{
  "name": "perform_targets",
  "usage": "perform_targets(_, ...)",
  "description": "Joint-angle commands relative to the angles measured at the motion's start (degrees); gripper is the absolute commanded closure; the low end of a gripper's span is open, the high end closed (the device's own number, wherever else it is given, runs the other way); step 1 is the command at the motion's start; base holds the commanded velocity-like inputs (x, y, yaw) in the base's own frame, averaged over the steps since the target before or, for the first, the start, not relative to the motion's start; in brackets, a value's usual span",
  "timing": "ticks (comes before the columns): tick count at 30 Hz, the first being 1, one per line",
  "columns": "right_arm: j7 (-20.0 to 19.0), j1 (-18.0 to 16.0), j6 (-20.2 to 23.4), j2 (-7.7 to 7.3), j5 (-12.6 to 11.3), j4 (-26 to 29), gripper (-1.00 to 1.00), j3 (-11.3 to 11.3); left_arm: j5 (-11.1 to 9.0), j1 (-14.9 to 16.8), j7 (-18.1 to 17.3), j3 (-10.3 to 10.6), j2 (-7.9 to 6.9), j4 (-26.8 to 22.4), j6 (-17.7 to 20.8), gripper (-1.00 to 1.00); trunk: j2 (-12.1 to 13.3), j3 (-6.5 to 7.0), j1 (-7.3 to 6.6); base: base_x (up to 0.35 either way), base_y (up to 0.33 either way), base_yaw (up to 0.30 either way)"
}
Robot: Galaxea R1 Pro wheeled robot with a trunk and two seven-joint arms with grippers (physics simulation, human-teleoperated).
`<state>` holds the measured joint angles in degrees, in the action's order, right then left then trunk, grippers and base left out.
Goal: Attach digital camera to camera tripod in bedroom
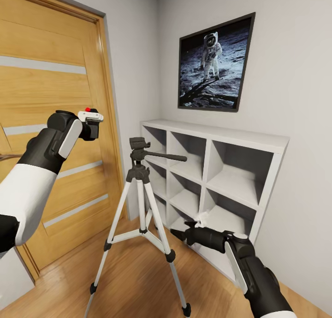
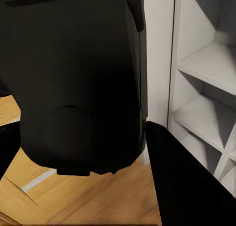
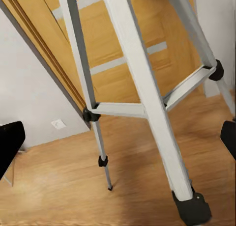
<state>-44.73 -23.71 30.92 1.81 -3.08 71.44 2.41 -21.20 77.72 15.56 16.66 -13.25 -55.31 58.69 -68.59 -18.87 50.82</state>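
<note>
The left claw (image 1: 92,122) grips the camera (image 1: 91,124) at ten o'clock, up and apart from the tripod (image 1: 138,207) (right claw (image 1: 184,232) open beside its legs); next, I'd judge, lower it onto the head.

Digital camera (image 1: 91,124): black body, small red button on top; camera tripod (image 1: 139,216): silver-white legs with black joints, feet and head. Door (image 1: 50,124): honey-toned wood grain crossed by pale grey horizontal bands; floor (image 1: 133,285) a light wood plank pattern, walls pale grey. Cube shelf (image 1: 216,170): plain white; picture (image 1: 214,64): black frame, white-suited astronaut on grey ground against a black sky.
</note>
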Motion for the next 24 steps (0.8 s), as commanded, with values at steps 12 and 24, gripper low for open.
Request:
perform_targets(12, -1.13, -0.09, -7.24, 0.5, 8.05, -4.33, -1.0, -0.34, -0.87, -0.18, -0.03, 0.12, -0.28, 1.25, 0.17, 1.0, -0.05, -0.07, 0.0, 0.0, 0.0, 0.0)
perform_targets(24, -0.43, -0.08, -7.54, 0.93, 8.26, -4.11, -1.0, -0.3, -11.13, -0.2, 0.62, -0.74, -0.15, 9.13, -12.01, 1.0, -0.05, -0.07, 0.0, 0.0, 0.0, 0.0)
